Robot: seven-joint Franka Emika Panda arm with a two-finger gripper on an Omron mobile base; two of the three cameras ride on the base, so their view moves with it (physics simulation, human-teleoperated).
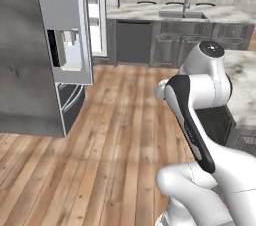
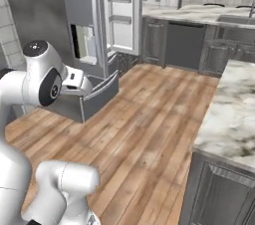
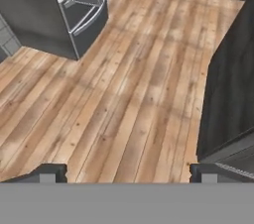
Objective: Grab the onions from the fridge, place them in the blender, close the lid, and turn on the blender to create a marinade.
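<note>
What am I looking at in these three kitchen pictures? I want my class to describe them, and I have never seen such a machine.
It is a rendered kitchen with a white robot arm on a base that drives. Two pictures come from cameras on the base, behind the arm to its left and right. The third looks along the tool down at the wooden floor; its two dark tips stand wide apart, holding nothing. The fridge stands ahead with one door open, showing white shelves. Beyond are dark cabinets and a marble counter with a sink. I cannot see onions or a blender.
</note>
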